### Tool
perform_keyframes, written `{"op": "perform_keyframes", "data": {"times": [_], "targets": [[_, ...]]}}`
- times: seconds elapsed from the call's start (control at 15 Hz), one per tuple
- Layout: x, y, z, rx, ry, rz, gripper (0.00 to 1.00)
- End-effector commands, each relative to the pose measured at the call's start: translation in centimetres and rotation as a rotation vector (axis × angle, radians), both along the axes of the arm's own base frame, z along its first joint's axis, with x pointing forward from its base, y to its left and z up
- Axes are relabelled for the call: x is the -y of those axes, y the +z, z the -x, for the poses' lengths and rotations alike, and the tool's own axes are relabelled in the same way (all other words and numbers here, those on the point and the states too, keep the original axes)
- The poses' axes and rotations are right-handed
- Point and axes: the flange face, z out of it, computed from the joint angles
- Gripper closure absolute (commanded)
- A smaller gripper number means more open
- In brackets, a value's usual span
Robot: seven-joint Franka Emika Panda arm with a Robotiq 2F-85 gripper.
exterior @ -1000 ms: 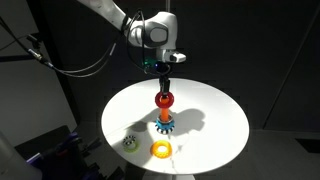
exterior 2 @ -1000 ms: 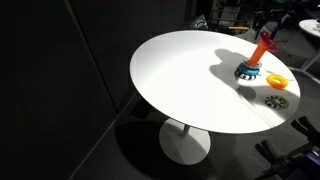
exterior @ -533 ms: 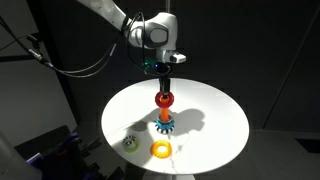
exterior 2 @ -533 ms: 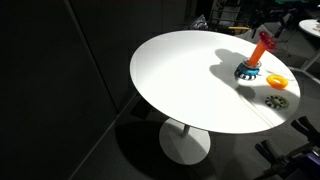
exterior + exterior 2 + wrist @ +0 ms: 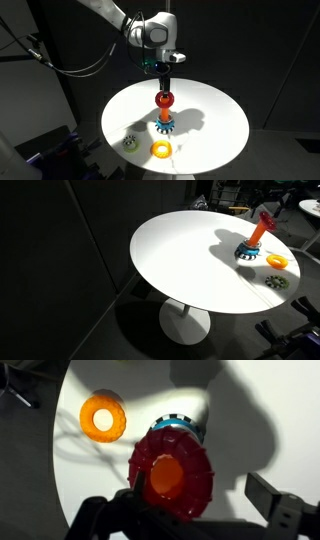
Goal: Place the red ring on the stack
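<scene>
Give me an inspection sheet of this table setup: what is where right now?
Surface: round white table on a single pedestal.
Job's things: red ring sits high on the orange peg of the stack, well above the blue base.
Clutter: yellow ring and green ring lie loose on the table.
Grippers: gripper directly above the red ring; jaws apart in the wrist view.
Cables: cable loops from the arm, beside the table.
Surroundings: dark room, another white table in the background.
</scene>
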Motion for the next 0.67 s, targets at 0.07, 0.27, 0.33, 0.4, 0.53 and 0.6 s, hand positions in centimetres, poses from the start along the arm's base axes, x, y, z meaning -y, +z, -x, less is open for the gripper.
{"op": "perform_keyframes", "data": {"times": [0.07, 0.27, 0.33, 0.4, 0.53, 0.6], "targets": [[-0.11, 1.11, -0.07, 0.051, 0.011, -0.024, 0.00], [-0.26, 1.11, -0.33, 0.071, 0.012, -0.026, 0.00], [-0.34, 1.04, -0.43, 0.077, 0.014, -0.027, 0.00], [-0.40, 0.96, -0.53, 0.084, 0.014, -0.027, 0.00], [-0.56, 0.86, -0.65, 0.095, 0.018, -0.030, 0.00], [-0.64, 0.78, -0.70, 0.099, 0.021, -0.032, 0.00]]}}
